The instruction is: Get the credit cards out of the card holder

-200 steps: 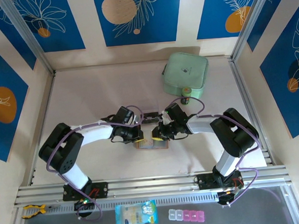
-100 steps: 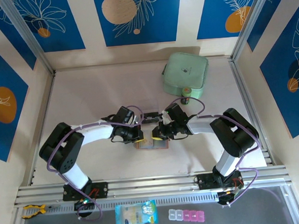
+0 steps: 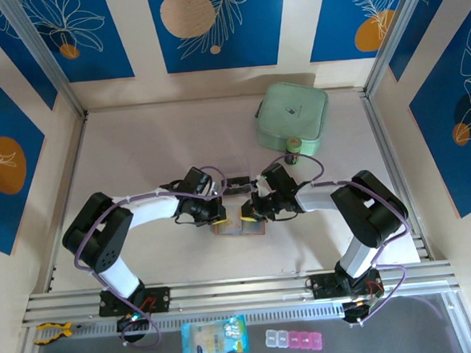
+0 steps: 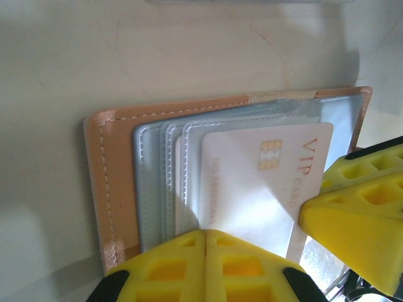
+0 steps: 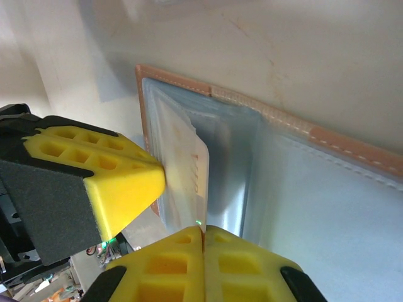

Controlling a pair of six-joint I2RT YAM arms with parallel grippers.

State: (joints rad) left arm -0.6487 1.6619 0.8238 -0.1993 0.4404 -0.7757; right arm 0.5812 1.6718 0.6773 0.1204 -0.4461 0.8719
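Left gripper (image 4: 204,251) and right gripper (image 5: 203,251) sit clenched shut by the card holder (image 4: 116,182) — its credit card (image 4: 252,182) looks thin, stiff, slick; I'd pinch the exposed end.

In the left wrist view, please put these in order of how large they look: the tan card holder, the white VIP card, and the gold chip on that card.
1. card holder, though partly covered
2. white VIP card
3. gold chip, clearly smallest

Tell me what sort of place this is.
Probably a robot test booth: a left arm and right arm bolted to an aluminium rail, a small table boxed in by blue printed panels, and a card holder laid open between them.
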